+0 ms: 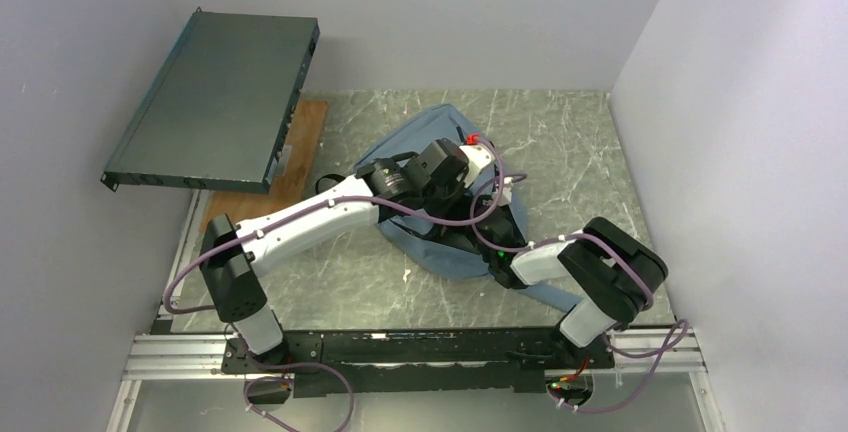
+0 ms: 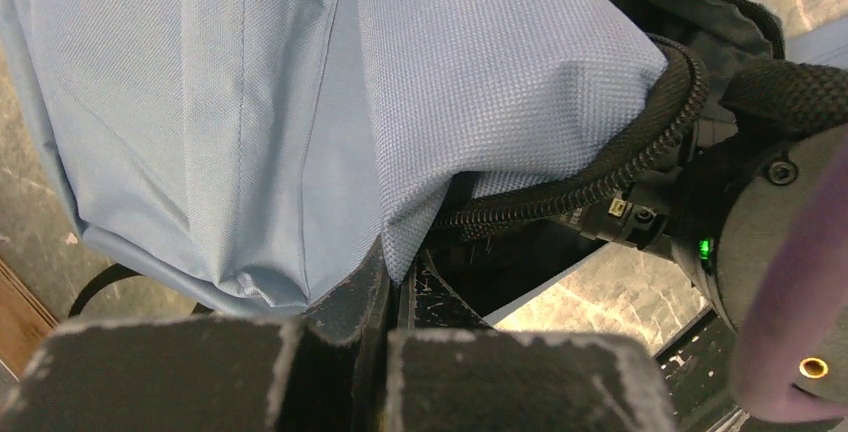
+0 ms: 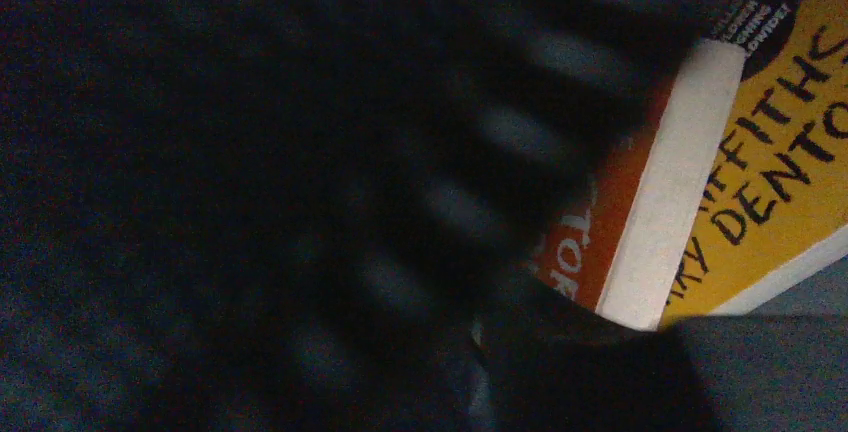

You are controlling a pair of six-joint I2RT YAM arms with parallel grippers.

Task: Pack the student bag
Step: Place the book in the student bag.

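Observation:
The blue-grey student bag (image 1: pixel 412 140) lies in the middle of the table and fills the left wrist view (image 2: pixel 250 102). My left gripper (image 2: pixel 395 270) is shut on the edge of the bag's fabric at its opening and holds it up; the top view shows the gripper over the bag (image 1: pixel 472 157). My right arm (image 1: pixel 545 258) reaches into the opening, and its gripper is hidden inside. The right wrist view is dark and blurred; I cannot make out the fingers there. A yellow book (image 3: pixel 765 167) and an orange book lie inside the bag.
A dark green flat rack unit (image 1: pixel 215 102) hangs raised at the back left over a wooden board (image 1: pixel 303 152). Grey walls close in the marble table (image 1: pixel 600 152) at the back and right. The right arm's braided cable (image 2: pixel 620 157) lies against the bag's opening.

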